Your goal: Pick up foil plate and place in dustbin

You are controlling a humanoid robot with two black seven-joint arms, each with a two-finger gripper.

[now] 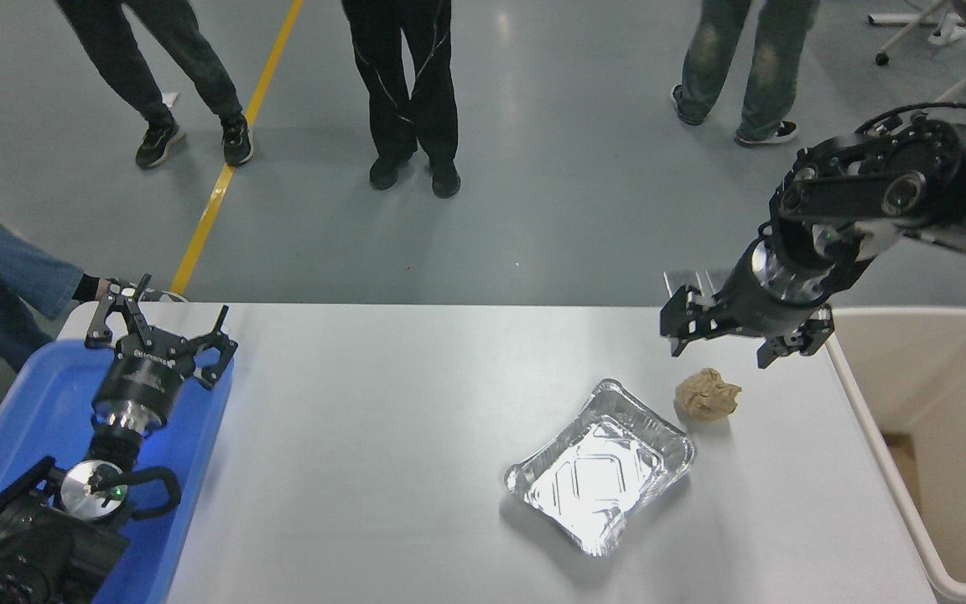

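Note:
The foil plate [599, 467], a shiny silver rectangular tray, lies flat on the white table right of centre. The cream dustbin [936, 436] stands at the table's right end. My right gripper [722, 344] hangs open in the air above the table's far right part, above the brown paper ball and behind the foil plate, holding nothing. Its arm reaches in from the right edge, over the dustbin. My left gripper [156, 323] is parked open over the blue tray at the lower left.
A crumpled brown paper ball [706, 395] sits just behind the foil plate's right corner. A blue plastic tray [22, 419] lies at the table's left end. Several people stand on the grey floor beyond the table; one sits at the far left.

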